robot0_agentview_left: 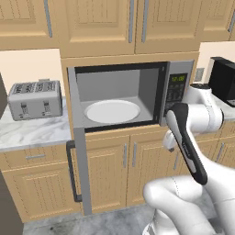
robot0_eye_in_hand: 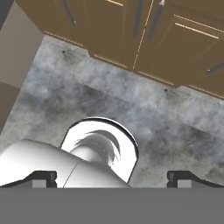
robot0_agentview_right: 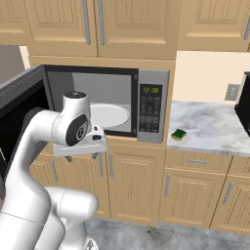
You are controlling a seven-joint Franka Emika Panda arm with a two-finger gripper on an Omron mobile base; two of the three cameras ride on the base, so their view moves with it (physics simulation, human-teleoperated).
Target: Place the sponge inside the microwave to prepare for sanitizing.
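The microwave (robot0_agentview_left: 121, 94) stands open, its plate (robot0_agentview_left: 112, 111) bare. The sponge (robot0_agentview_right: 179, 134) lies at the marble worktop's (robot0_agentview_right: 215, 128) left edge. The gripper (robot0_eye_in_hand: 112, 177), open and empty, faces the grey floor (robot0_eye_in_hand: 175, 131).

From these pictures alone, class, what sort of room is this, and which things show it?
A kitchen, rendered: a built-in microwave with its door open, a four-slot toaster on a marble counter, and wooden cabinets above and below.
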